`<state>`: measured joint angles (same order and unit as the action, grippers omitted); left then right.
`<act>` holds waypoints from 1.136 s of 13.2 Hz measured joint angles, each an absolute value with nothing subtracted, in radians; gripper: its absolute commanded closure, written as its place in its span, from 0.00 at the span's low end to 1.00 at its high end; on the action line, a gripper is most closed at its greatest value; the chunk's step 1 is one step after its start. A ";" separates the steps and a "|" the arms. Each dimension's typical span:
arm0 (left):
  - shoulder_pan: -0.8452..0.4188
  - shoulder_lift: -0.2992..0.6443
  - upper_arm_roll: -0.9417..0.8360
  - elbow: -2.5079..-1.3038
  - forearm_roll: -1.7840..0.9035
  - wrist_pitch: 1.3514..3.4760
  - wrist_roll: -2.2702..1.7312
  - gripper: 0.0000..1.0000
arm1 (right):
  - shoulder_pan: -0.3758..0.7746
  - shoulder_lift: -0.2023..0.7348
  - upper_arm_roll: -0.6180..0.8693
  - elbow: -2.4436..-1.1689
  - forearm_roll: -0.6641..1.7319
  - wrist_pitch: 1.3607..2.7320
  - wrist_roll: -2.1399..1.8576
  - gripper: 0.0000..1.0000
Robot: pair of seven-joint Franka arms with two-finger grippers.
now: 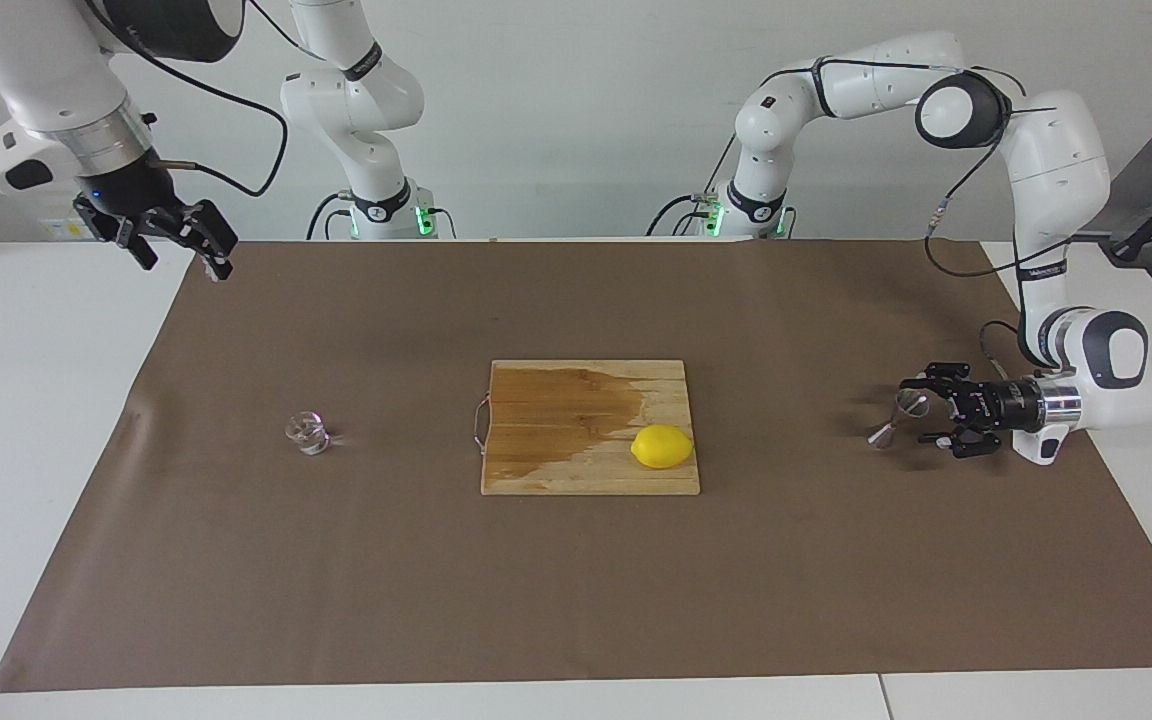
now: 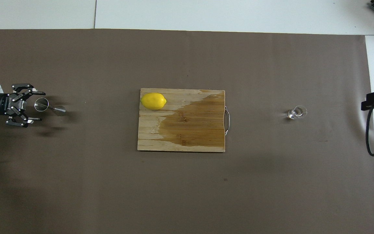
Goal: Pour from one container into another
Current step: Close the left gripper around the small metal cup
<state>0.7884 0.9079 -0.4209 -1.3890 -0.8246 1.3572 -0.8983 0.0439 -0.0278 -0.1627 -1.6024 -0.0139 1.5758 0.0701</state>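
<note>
Where the brown paper cover reaches the left arm's end of the table, we list one small shiny steel hourglass-shaped jigger, standing upright, long axis running straight up from the table, one rim facing up and the other down on the cover. We record the left gripper low, level, fingers spread wide either side of the upper rim, holding nothing; whether a fingertip touches the steel we cannot tell. Next, one tiny clear round glass cup, upright, toward the right arm's end, well apart from the board; its contents are hard to make out. One yellow lemon rests on the board's dry corner. Only the facing view shows the right gripper, raised over the cover's edge, open and empty; overhead we see merely a cut-off black part and cable.
</note>
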 measured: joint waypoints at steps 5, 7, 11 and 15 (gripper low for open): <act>0.789 0.906 -0.424 -1.396 -0.825 1.336 -0.896 0.00 | 0.044 -0.028 -0.163 -1.602 -0.014 1.576 0.070 0.00; 0.789 0.905 -0.424 -1.396 -0.825 1.325 -0.896 0.00 | 0.044 -0.028 -0.163 -1.602 -0.014 1.576 0.070 0.00; 0.789 0.903 -0.424 -1.395 -0.825 1.314 -0.895 0.00 | 0.044 -0.028 -0.163 -1.602 -0.014 1.576 0.070 0.00; 0.795 0.901 -0.424 -1.395 -0.829 1.303 -0.894 0.00 | 0.044 -0.028 -0.163 -1.602 -0.014 1.576 0.070 0.00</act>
